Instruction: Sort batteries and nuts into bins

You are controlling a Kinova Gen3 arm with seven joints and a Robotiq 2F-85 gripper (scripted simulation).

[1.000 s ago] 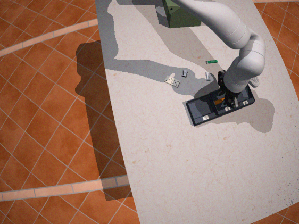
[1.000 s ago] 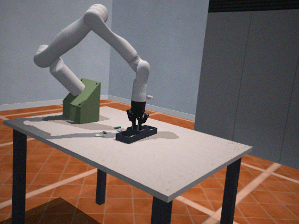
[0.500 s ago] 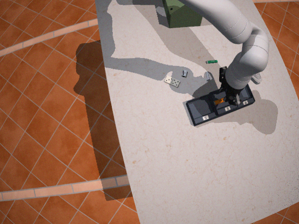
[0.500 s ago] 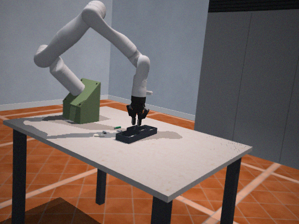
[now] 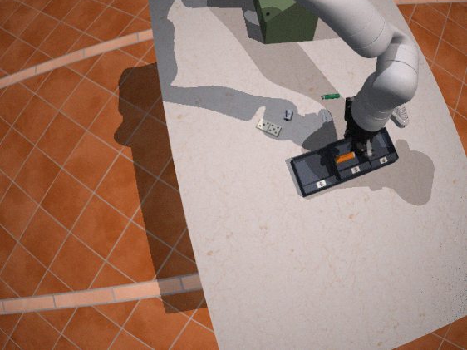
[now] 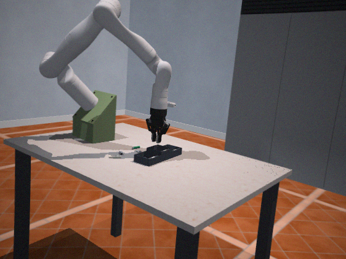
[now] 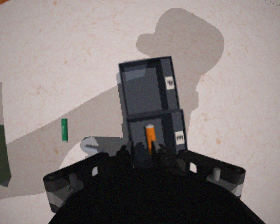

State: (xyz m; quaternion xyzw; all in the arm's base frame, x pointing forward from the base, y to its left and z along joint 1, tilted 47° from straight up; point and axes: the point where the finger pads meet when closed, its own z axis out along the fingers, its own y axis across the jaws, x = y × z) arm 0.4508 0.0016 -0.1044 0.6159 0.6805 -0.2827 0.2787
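An orange battery (image 5: 345,157) (image 7: 150,135) lies in the bin marked E (image 5: 346,173) (image 7: 137,129). My gripper (image 5: 365,150) (image 6: 156,139) (image 7: 142,148) is above the bins, with a small gap between its fingers and nothing held. The bin marked P (image 5: 383,160) (image 7: 141,92) adjoins it and shows no things in the wrist view. A green battery (image 5: 331,96) (image 6: 135,147) (image 7: 64,130) lies on the table. A slim silvery thing (image 5: 325,116) (image 7: 90,145) lies in shadow near the bins; whether it is a bolt is unclear.
A bin marked S (image 5: 309,169) forms the other end of the bin row. A domino (image 5: 268,127) (image 6: 116,157) and a small metallic thing (image 5: 288,115) (image 6: 120,152) lie beyond it. The green arm base (image 5: 291,26) (image 6: 104,120) stands at the back.
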